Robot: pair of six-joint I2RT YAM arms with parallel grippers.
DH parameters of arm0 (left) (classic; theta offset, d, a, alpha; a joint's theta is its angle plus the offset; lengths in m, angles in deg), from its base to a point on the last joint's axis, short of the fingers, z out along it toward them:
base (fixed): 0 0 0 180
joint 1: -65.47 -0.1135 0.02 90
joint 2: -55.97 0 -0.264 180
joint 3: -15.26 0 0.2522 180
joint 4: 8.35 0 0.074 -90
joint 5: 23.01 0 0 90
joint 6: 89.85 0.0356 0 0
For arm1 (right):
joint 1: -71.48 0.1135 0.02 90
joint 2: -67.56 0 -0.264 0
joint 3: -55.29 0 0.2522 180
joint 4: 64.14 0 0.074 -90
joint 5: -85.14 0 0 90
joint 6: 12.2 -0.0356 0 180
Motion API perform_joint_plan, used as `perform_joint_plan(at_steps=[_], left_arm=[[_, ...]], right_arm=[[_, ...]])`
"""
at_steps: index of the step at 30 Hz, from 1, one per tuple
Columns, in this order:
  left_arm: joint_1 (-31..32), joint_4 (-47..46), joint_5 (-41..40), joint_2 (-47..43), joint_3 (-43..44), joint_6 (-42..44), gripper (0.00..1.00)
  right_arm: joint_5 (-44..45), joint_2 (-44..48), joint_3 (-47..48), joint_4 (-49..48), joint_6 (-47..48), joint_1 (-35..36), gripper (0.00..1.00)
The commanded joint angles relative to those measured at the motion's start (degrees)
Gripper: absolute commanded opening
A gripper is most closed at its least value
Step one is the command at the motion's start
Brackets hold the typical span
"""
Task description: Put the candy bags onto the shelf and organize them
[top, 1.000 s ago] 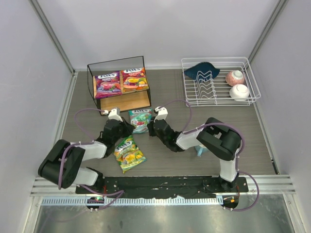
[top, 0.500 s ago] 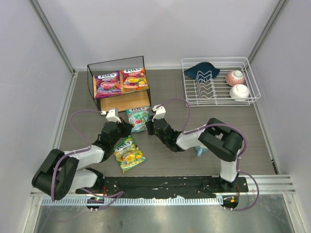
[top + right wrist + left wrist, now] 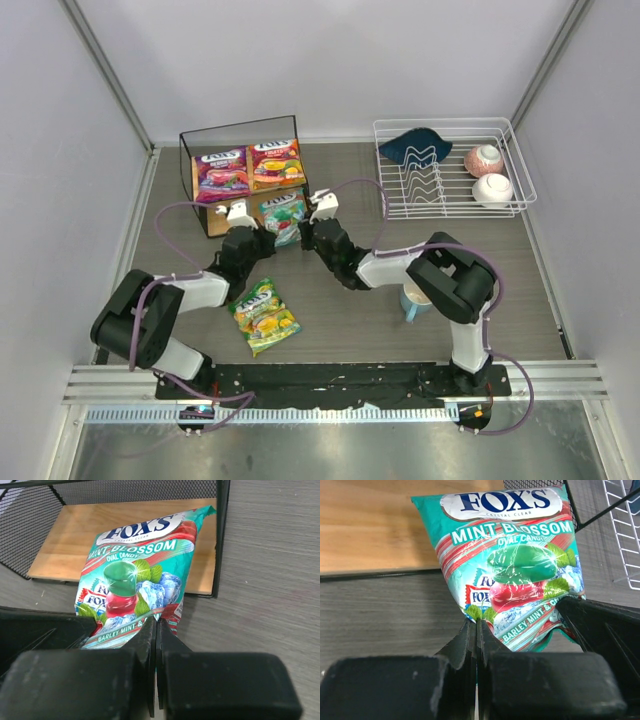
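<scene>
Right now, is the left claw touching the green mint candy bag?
Touching. The left wrist view shows the left gripper shut, pinching the bottom corner of the teal mint candy bag, with no gap between them.

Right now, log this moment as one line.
left jaws, right jaws: shut on teal bag corners | bag top: over shelf lower board | purple bag, red bag: shelf top | yellow-green bag: on table
</scene>
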Motion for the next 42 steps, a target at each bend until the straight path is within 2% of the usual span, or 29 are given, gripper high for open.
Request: perform_joint_plan(at_steps=[1, 17, 29, 40, 42], left_arm=[[0.0, -4.7, -1.0, 3.4, 4.0, 1.7, 0.0], [-2.7, -7.7, -0.2, 15.0, 12.6, 3.3, 0.0], [-6.0, -8.6, 2.0, 19.0, 16.4, 2.4, 0.0], [-6.4, -7.2, 2.1, 21.0, 18.8, 1.2, 0.0], [-6.5, -6.9, 2.1, 21.0, 19.0, 1.1, 0.06]], right_arm=[[-2.1, -2.6, 4.7, -3.8, 0.1, -1.6, 0.01], [-5.5, -8.8, 12.4, -3.9, 2.0, -5.5, 0.01], [-7.9, -13.2, 17.5, -3.1, 1.7, -7.7, 0.01], [-8.7, -15.4, 20.3, -1.7, 1.3, -8.8, 0.01], [-8.8, -15.5, 20.4, -1.5, 1.2, -8.9, 0.02]])
